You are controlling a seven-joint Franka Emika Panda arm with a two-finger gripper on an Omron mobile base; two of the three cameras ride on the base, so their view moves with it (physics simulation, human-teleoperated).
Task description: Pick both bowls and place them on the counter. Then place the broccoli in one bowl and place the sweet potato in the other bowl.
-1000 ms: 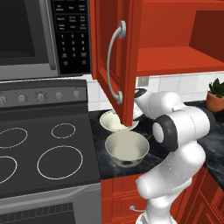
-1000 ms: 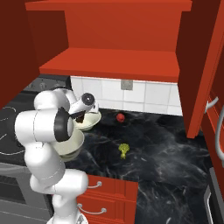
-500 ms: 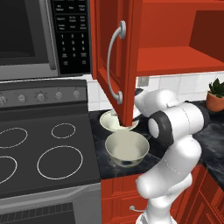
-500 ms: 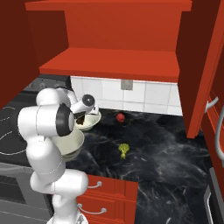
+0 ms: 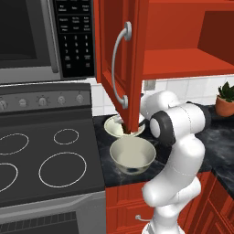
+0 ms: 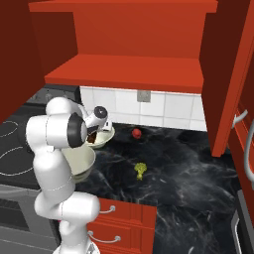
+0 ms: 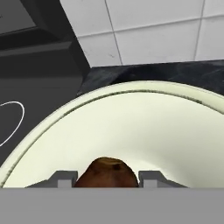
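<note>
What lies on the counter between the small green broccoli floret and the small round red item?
Bare black marble counter separates the broccoli from the red item, in the right base view.

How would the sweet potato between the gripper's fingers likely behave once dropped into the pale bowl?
The sweet potato looks rounded and oblong, so it may roll on landing. The shallower bowl curves smoothly, probably settling it toward the middle. It looks stiff, unlikely to deform in the gripper.
</note>
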